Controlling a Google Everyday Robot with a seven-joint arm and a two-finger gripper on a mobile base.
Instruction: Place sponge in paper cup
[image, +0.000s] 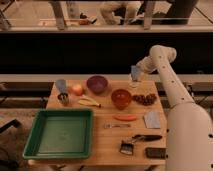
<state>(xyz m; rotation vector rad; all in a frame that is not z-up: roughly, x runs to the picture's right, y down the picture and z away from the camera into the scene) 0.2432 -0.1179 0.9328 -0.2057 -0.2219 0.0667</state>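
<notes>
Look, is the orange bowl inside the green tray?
No, the orange bowl sits on the bare table, right of the green tray; the hand is near the table's back edge.

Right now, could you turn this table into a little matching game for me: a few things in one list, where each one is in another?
Things:
1. paper cup
2. green tray
3. gripper
4. orange bowl

Places:
A. front left of the table
B. above the back right edge of the table, with a pale blue thing at it
C. back left corner, just behind the metal cup
D. middle of the table, left of the grapes

Pairs: 1-C, 2-A, 3-B, 4-D
</notes>
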